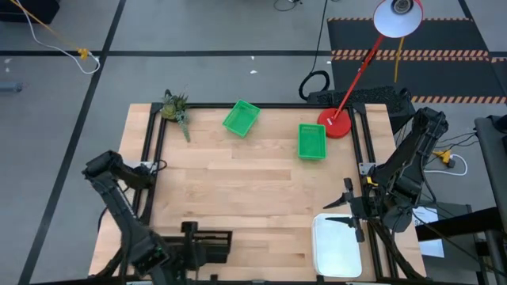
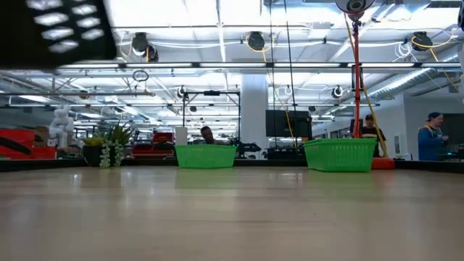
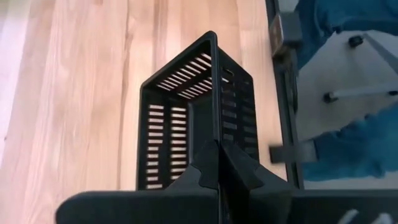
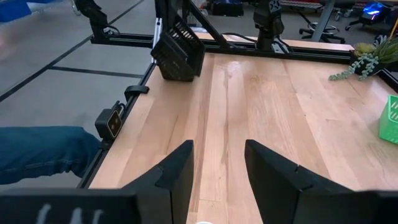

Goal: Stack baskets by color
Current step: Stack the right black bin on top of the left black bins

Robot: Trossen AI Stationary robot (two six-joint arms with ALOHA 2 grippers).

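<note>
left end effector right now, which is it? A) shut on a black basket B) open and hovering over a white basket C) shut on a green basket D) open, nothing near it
A: in the left wrist view the left end effector is pinched shut on the wall of a black basket, and the right wrist view shows that basket lifted off the wood.

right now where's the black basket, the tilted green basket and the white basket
black basket [image 3: 186, 118]: left wrist view, on its slotted side wall
tilted green basket [image 1: 241, 118]: high view, on its inside floor
white basket [image 1: 337, 247]: high view, on its inside floor
</note>
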